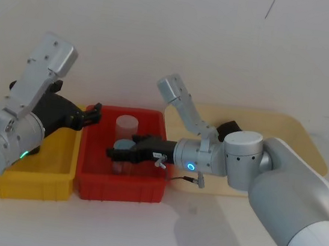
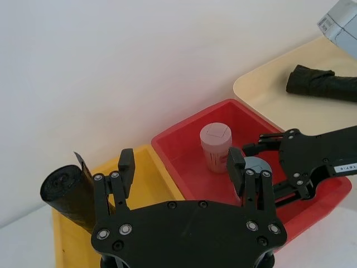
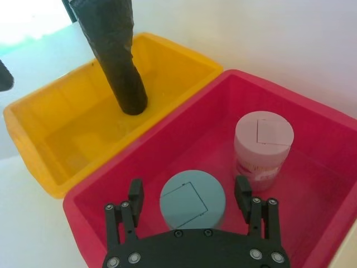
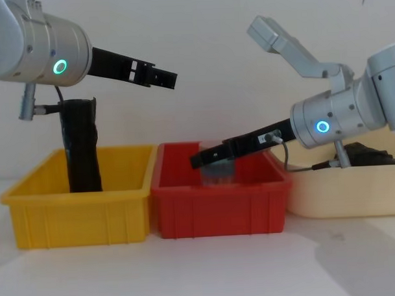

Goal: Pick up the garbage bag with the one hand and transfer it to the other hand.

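1. Head view. The task has not begun. The garbage bag (image 1: 228,126), a thick, wrinkled matte black plastic roll, lies on the pale beige tray (image 1: 285,124). It is behind the right gripper (image 1: 116,152) and well apart from the left gripper (image 1: 96,113), the green-ringed one. Pick-up and hand-over both remain.
2. Left wrist view. The left gripper (image 2: 179,163) has its fingers spread wide and holds nothing. The garbage bag (image 2: 321,84) lies far beyond it, past the red plastic bin (image 2: 189,120). A slimmer black roll (image 2: 64,195) stands close beside one finger, in the yellow plastic bin (image 2: 156,167).
3. Right wrist view. The right gripper (image 3: 189,192) is wide open and empty. It straddles a grey-lidded round jar (image 3: 192,202) without touching it. A pink lidded jar (image 3: 263,148) stands just beyond one finger.
4. Chest view. The left gripper (image 4: 166,77) hovers above the bins and the right gripper (image 4: 198,161) dips into the red bin. The right arm lies between the left gripper and the garbage bag (image 4: 373,151).
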